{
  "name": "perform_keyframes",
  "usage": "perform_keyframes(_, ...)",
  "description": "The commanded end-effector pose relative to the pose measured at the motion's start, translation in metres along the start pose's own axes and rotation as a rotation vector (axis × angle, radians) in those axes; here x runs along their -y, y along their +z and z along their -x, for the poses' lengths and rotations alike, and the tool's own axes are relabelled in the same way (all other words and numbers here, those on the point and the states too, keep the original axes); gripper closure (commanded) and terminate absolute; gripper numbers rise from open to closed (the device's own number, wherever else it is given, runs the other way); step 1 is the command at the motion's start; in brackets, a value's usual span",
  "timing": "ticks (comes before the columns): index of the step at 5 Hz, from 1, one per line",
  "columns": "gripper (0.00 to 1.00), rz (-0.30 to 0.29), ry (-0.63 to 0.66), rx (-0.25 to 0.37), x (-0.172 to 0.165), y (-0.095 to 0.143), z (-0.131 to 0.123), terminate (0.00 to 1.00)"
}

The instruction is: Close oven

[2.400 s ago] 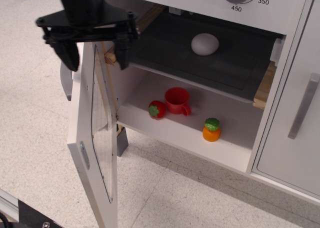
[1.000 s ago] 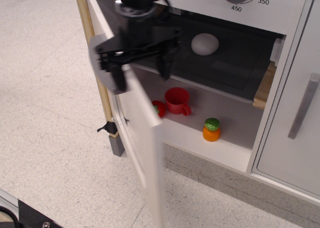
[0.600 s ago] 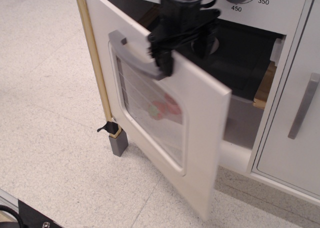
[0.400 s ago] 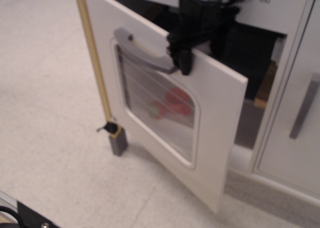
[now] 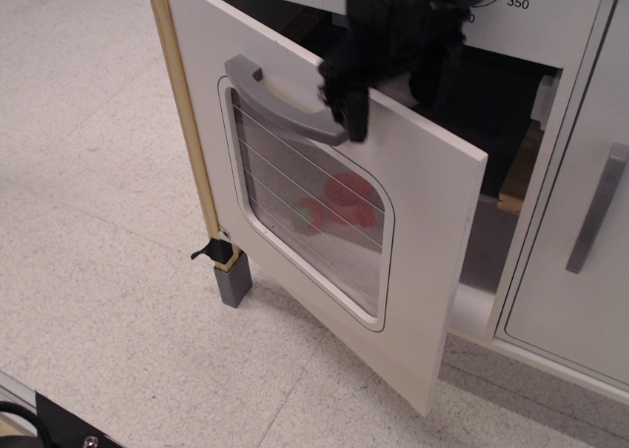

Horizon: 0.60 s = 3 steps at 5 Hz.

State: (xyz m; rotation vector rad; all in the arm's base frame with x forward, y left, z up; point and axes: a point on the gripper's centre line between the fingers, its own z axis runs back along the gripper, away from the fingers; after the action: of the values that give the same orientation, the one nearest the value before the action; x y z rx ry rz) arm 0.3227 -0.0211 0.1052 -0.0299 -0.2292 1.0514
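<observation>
The white toy oven door (image 5: 432,232) stands partly open, hinged at its left edge, with its free right edge swung out from the oven body. Its rounded clear window (image 5: 295,188) with thin lines and its grey bar handle (image 5: 280,109) face me. My black gripper (image 5: 393,86) is at the door's top edge beside the handle's right end. It is open, one finger (image 5: 351,109) in front of the door and the other behind it. The dark oven interior (image 5: 501,104) shows behind the door.
A red cup (image 5: 349,193) and a strawberry (image 5: 310,215) show through the window. A plain white cabinet door (image 5: 560,281) with a slim grey handle (image 5: 598,207) is at the right. A wooden post (image 5: 182,124) and a grey foot (image 5: 234,283) stand at the hinge side. Speckled floor lies to the left.
The door has swung from wide open to most of the way closed, with my gripper moving right along with its top edge. In the last moment it has barely moved.
</observation>
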Motion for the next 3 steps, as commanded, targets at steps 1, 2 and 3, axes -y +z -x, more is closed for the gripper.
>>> perform_keyframes(1, 0.0, 0.151, -0.125, 0.016, -0.009, 0.046, -0.008, 0.0)
perform_keyframes(2, 0.0, 0.151, -0.359, -0.008, -0.034, 0.03, 0.002, 0.0)
perform_keyframes(3, 0.0, 0.128, -0.625, -0.003, -0.066, 0.0, 0.001, 0.0)
